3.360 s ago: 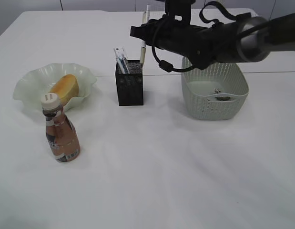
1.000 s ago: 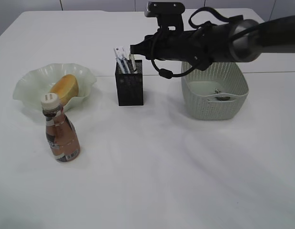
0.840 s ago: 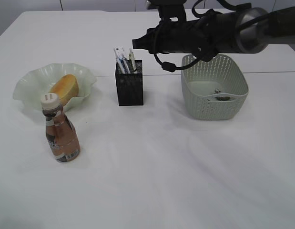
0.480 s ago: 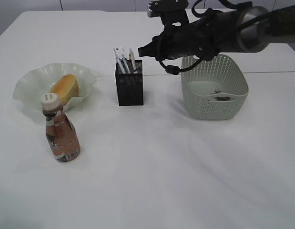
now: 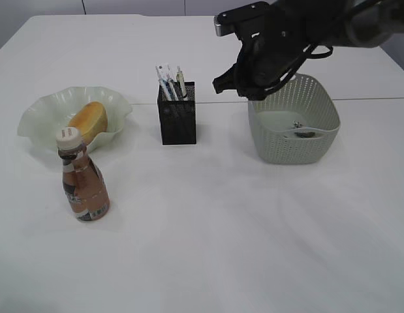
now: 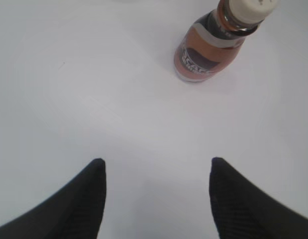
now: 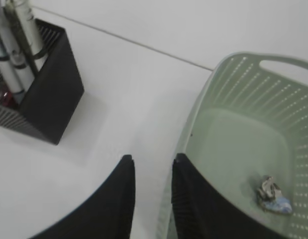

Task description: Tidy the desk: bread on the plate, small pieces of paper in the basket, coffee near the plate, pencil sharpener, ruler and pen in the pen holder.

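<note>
I have the right claw (image 7: pixel 150 164) up over the gap between the pen holder (image 5: pixel 177 120) and the basket (image 5: pixel 294 128). Its jaws stand a narrow gap apart with nothing between them, so it is released. The pens (image 5: pixel 169 83) stand upright in the holder, leaning on its far-left wall; I cannot tell a ruler or sharpener apart from them. My left claw (image 6: pixel 154 172) hovers high over bare table (image 6: pixel 69 99), jaws spread wide and empty, with the coffee bottle (image 6: pixel 218 42) just beyond it.

The bottle sits upright just in front of the plate (image 5: pixel 42 111), close enough to count as near it, I judge. The bread (image 5: pixel 89 121) rests in the plate's hollow, where the wavy rim keeps it from rolling. A small crumpled piece of paper (image 7: pixel 271 193) lies on the basket floor by its near wall. By my reading every item is home, and nothing loose shows on the table.
</note>
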Tool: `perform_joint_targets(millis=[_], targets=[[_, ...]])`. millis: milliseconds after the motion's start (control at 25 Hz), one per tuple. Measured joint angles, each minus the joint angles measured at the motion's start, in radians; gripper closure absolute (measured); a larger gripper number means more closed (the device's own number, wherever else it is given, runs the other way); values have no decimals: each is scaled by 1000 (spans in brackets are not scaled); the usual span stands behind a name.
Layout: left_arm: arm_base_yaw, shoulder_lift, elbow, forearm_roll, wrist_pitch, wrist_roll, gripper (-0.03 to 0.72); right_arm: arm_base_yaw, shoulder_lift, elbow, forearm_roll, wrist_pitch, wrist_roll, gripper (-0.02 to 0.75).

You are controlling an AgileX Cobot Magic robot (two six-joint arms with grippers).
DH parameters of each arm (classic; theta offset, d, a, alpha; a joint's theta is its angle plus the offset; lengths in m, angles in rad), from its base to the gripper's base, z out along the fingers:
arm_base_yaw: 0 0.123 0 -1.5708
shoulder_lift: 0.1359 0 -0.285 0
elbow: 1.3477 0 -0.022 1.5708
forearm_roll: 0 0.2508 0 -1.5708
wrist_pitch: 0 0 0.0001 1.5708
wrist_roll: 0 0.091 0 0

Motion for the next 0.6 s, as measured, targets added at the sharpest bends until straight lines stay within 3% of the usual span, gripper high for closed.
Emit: perform_joint_targets(millis=[160,320,600], targets=[[0,0,0,0,0,0,209,0,-33,-26,189,195,-192,545],[0,0,0,0,0,0,209,0,-34,-40,326,342,-254,542],[0,0,0,1,0,0,209,-9,-34,-48,372,400,-261,541]])
